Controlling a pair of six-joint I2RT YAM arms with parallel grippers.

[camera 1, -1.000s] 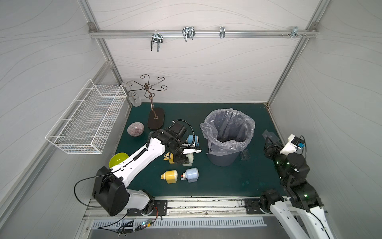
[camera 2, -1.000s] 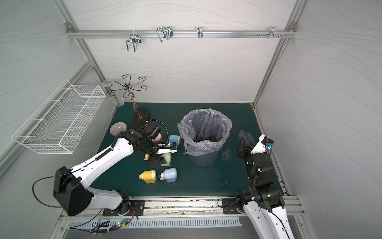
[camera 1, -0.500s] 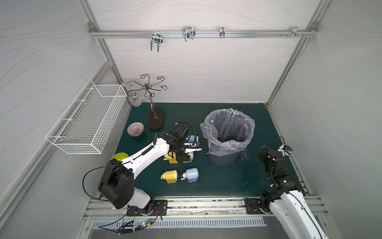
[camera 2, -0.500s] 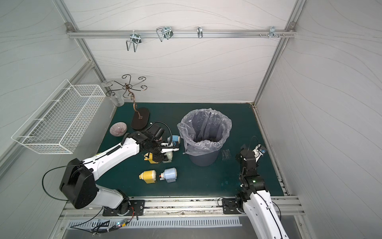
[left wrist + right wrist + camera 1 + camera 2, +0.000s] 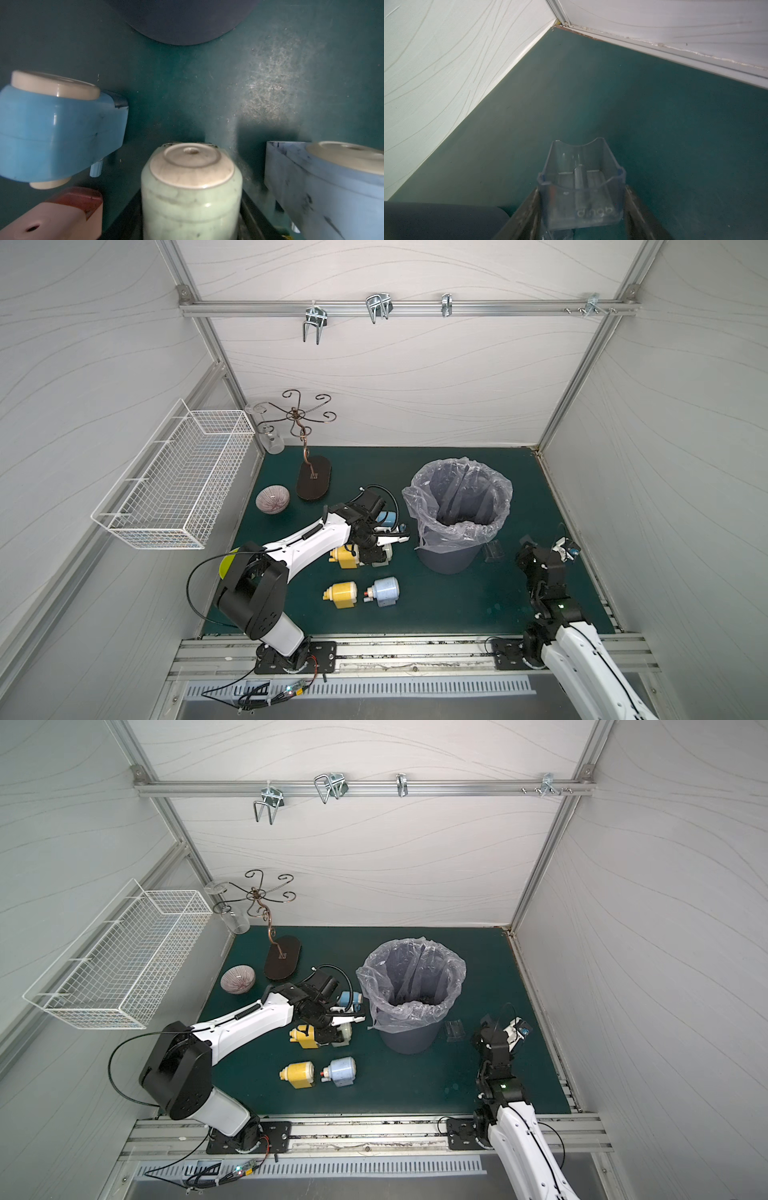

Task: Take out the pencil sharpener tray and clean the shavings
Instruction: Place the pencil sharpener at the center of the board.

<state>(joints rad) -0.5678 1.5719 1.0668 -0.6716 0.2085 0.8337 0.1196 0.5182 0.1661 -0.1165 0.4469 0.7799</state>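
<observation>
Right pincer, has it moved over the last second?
Yes. The right pincer has dropped and come in toward the trash bin, now low beside its base.

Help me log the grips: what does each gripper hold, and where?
The left gripper clamps the pale green sharpener by its sides. The right gripper pinches the clear tray by its two side walls.
</observation>
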